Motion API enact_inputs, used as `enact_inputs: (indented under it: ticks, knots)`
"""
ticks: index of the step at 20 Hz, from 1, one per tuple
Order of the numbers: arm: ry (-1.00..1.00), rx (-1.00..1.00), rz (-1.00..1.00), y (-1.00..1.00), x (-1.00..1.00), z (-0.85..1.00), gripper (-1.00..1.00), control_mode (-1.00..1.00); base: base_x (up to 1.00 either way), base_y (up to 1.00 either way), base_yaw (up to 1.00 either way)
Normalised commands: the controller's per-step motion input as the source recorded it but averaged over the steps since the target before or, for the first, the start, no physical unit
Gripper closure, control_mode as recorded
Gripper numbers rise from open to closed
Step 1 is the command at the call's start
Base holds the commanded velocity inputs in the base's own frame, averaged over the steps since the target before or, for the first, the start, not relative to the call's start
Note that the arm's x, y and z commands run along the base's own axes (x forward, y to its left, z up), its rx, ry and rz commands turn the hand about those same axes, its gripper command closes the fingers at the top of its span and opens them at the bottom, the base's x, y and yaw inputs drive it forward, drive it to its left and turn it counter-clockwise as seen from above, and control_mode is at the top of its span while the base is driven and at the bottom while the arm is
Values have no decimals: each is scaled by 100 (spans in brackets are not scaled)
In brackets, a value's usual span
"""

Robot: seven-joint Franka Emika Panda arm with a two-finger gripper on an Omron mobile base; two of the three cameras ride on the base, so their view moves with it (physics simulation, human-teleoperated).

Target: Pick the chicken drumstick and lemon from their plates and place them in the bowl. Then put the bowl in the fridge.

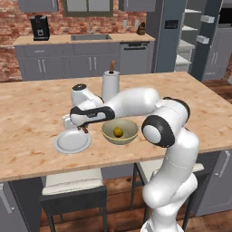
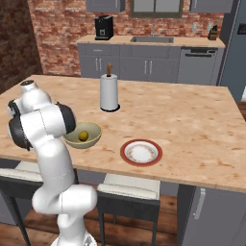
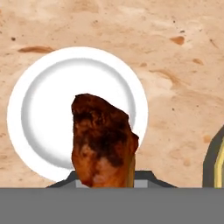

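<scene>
The small yellow lemon [image 1: 118, 132] was already lodged in the deep olive-yellow bowl [image 1: 120, 132]; the brown cooked chicken drumstick [image 3: 103, 140] was pinched between the fingers [image 1: 84, 130] above its plain white plate [image 3: 48, 113] (fridge step judged pending).

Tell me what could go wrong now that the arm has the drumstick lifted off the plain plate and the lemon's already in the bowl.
1. The gripper pinches the drumstick near one end, so it may swing or slip out on the way to the bowl.
2. The bowl sits close beside the plain plate; a low carry could knock its rim.
3. Dropped from high up, the drumstick could hit the lemon and bounce out.
</scene>
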Motion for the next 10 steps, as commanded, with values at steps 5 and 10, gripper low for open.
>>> enact_inputs:
  ticks: [5,10]
  knots:
    - [0,0,0,-68,-17,23,100,-100,0,0,0]
    - [0,2,0,-81,-10,8,100,-100,0,0,0]
